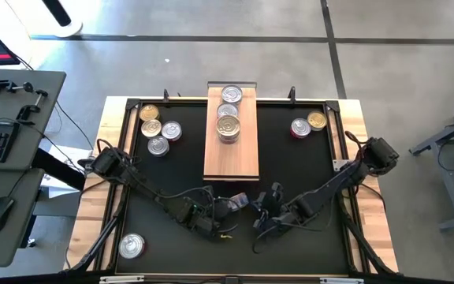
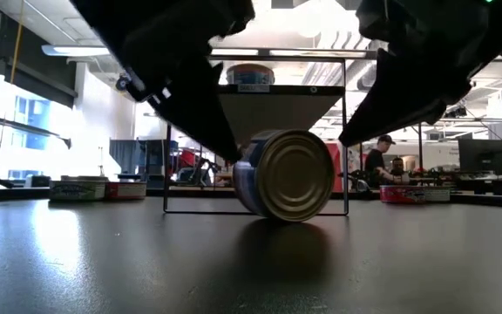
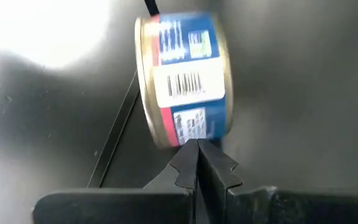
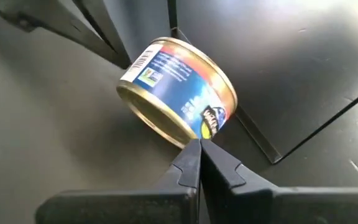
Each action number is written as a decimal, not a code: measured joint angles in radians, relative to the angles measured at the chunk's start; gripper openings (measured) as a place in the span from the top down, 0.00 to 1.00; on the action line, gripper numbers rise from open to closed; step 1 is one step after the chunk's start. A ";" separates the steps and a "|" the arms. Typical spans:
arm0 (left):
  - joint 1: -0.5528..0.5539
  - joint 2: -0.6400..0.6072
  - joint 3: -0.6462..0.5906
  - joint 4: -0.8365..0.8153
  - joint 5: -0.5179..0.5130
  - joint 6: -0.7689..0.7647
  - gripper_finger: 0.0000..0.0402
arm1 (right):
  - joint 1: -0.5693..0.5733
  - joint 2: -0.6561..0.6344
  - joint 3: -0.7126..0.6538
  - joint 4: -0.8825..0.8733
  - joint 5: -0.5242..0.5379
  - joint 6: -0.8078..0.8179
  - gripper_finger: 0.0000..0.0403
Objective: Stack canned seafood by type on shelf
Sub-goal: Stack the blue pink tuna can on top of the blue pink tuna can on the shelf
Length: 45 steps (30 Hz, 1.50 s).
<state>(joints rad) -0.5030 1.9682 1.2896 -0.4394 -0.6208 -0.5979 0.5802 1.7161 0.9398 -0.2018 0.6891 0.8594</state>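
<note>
Black matting covers the table, with the shelf lying lengthwise at centre far side. High view: three tins sit in a line on the shelf's far half; four tins are grouped at far left, two tins at far right, one tin at near left. Both arms converge just near of the shelf, the left gripper and right gripper flanking a blue-labelled can, which is small here and hard to read. Low view: the blue-labelled can stands on its rim, gold lid facing the camera, a dark arm descending on each side; contact cannot be confirmed. Left wrist view: the left gripper has its jaws clenched together, tips at the can's side wall, holding nothing. Right wrist view: the right gripper is likewise clenched empty, tips at the can's lower edge. Judgement: pressed-together fingers serve as pushers, probably to tip the rolling can flat for a grasp.
</note>
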 joint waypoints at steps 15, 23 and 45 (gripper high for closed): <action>-0.012 -0.076 0.000 -0.053 0.014 0.014 1.00 | -0.151 0.000 0.010 0.019 0.012 -0.079 1.00; -0.049 -0.005 0.001 0.113 0.017 -0.045 1.00 | -0.187 0.005 0.009 0.064 -0.039 -0.128 1.00; -0.009 0.018 0.001 0.113 0.018 0.033 1.00 | -0.081 0.057 0.008 0.117 -0.018 0.027 1.00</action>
<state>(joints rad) -0.5121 1.9858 1.2907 -0.3265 -0.6025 -0.5647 0.4993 1.7730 0.9482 -0.0846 0.6712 0.8867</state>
